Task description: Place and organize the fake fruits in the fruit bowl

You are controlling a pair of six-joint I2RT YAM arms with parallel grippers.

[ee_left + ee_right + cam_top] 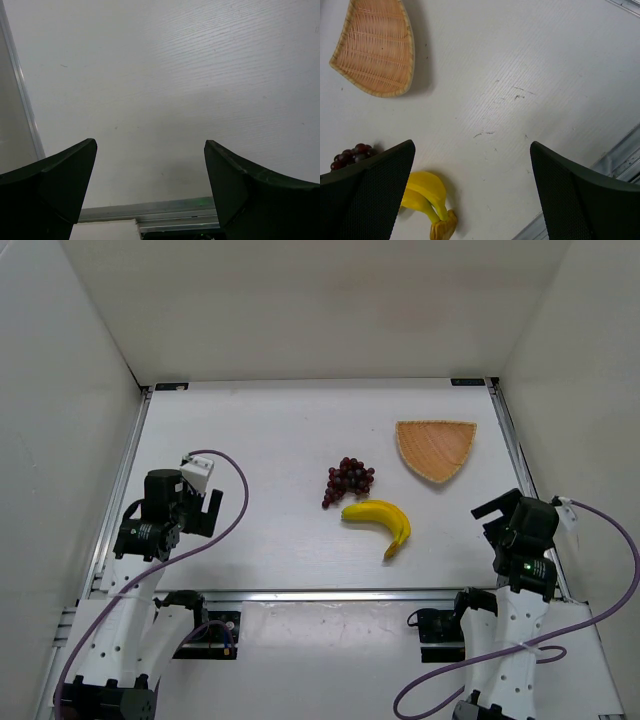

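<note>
Banana [378, 518] lies just beside grapes [348, 480], apart from fruit bowl [435, 448].

Top cam sits high at the near side, looking down over the whole table [270, 430]. Left wrist cam is close, facing bare tabletop plus an edge rail [175, 207]. Right wrist cam looks down too, sharing bowl [375, 50], grapes [352, 154] and banana [427, 192] with the top view.
</note>
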